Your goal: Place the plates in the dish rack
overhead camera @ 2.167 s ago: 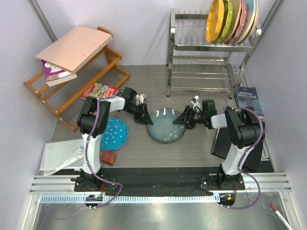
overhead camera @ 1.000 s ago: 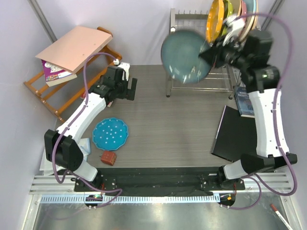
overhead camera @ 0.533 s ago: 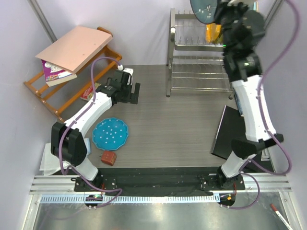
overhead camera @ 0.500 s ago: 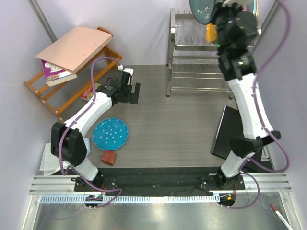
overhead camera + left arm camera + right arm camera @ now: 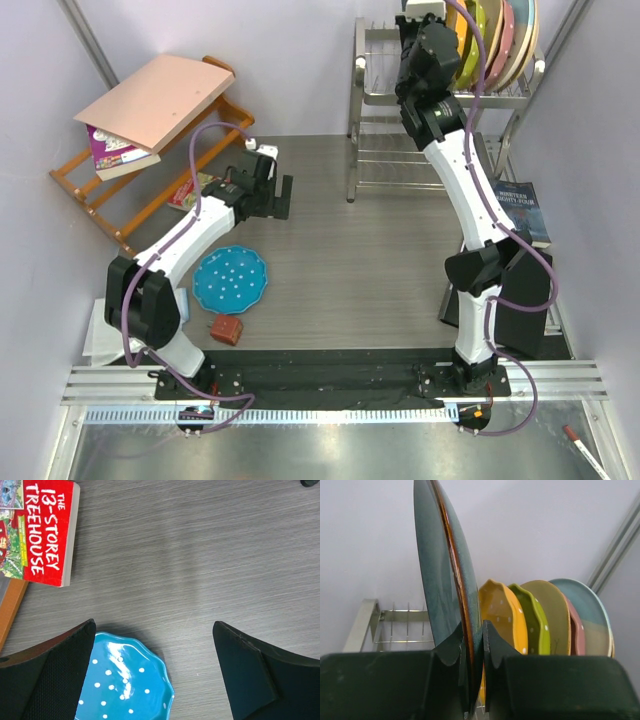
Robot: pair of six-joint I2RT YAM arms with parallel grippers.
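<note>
My right gripper (image 5: 472,630) is shut on the lower rim of the dark grey-blue speckled plate (image 5: 437,570). It holds the plate upright and edge-on at the top tier of the chrome dish rack (image 5: 420,160), just left of the orange dotted plate (image 5: 502,610) and the lime green plate (image 5: 535,625). Whether the dark plate rests in a slot is hidden. In the top view the right gripper (image 5: 418,45) is up at the rack and the dark plate cannot be made out. The blue dotted plate (image 5: 231,279) lies flat on the table. My left gripper (image 5: 154,630) hangs open and empty above the blue plate's (image 5: 125,685) far edge.
Olive, pink and pale blue plates (image 5: 580,610) stand right of the green one. A red book (image 5: 42,530) lies by the slanted wooden shelf (image 5: 150,190). A small brown block (image 5: 226,328), a plastic bag (image 5: 125,325), a black pad (image 5: 500,290) and a blue book (image 5: 518,208) lie around.
The right arm carried the dark plate from the table up to the rack's top tier, beside the orange plate. The left arm drew in slightly and its gripper opened.
</note>
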